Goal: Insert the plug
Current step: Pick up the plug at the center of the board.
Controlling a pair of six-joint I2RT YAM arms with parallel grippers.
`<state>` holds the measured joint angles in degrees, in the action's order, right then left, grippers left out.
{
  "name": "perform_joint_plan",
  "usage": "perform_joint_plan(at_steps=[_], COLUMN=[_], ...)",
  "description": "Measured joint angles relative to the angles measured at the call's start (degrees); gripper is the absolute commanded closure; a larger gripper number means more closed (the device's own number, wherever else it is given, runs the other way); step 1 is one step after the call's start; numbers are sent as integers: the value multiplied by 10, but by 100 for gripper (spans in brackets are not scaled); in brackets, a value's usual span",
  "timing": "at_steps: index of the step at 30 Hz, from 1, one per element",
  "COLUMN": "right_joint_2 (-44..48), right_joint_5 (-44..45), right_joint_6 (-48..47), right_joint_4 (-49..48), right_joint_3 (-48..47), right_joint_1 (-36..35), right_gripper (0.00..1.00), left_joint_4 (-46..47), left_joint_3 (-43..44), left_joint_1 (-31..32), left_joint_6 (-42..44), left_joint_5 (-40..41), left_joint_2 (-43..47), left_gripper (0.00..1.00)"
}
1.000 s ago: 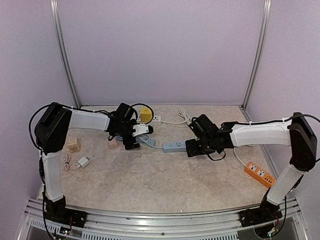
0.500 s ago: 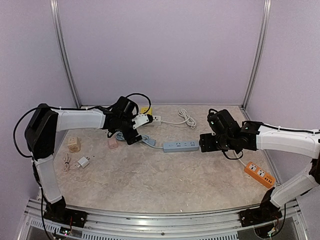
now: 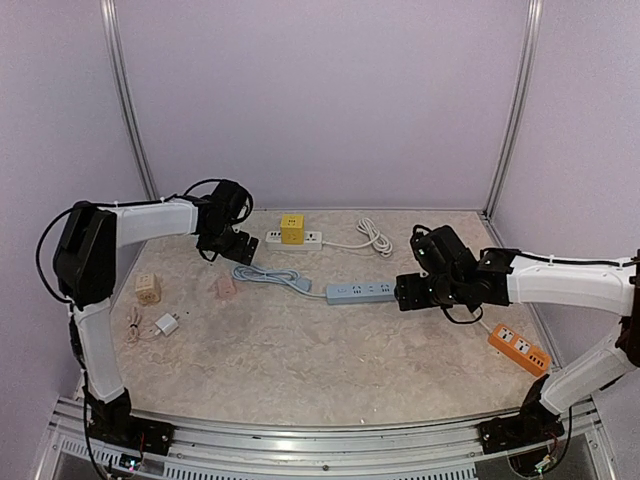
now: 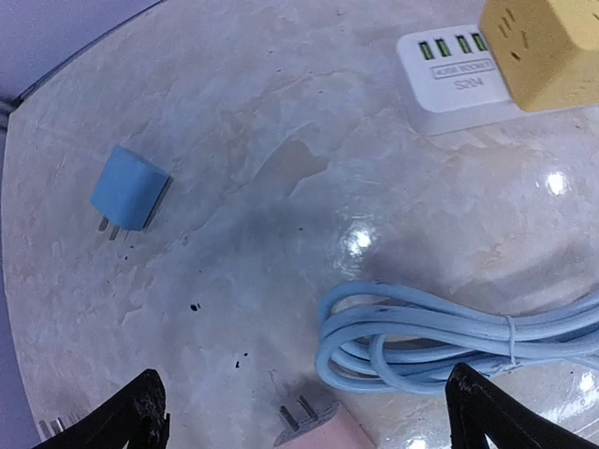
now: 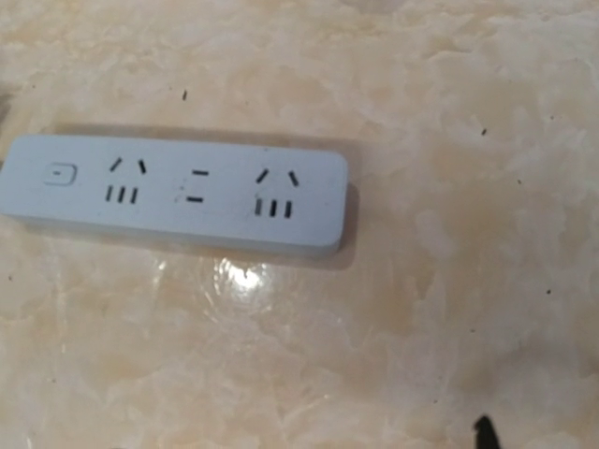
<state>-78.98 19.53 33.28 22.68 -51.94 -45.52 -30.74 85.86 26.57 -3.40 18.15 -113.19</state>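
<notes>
Left claw (image 3: 240, 250) has swung back toward the far side, spread wide and empty; the blue plug (image 4: 131, 190) lies on the counter (image 3: 320, 370) ahead-left of it. Right claw (image 3: 405, 292), opening untellable, hovers off the power strip's (image 3: 360, 292) right end, in line with its long axis

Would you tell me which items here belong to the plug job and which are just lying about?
Likely job: blue strip, its cord, blue plug.
Lying about: white strip, yellow cube, orange strip, pink plug, beige cube, white charger.
</notes>
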Motion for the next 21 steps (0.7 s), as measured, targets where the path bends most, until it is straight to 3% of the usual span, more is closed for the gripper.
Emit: perform_joint_plan(at_steps=[14,21], right_joint_2=[0,1], right_joint_5=[-11,-17], right_joint_6=[-2,-5], right_joint_4=[-17,-20], right_joint_3=[13,13], right_joint_1=[0,0], right_gripper=[24,24], left_joint_4=[-52,-64], left_joint_3=[-33,-63], left_joint_1=[-203,-281], left_joint_6=[-245,-286], left_joint_5=[-44,-41], left_joint_2=[141,165], left_gripper=[1,1])
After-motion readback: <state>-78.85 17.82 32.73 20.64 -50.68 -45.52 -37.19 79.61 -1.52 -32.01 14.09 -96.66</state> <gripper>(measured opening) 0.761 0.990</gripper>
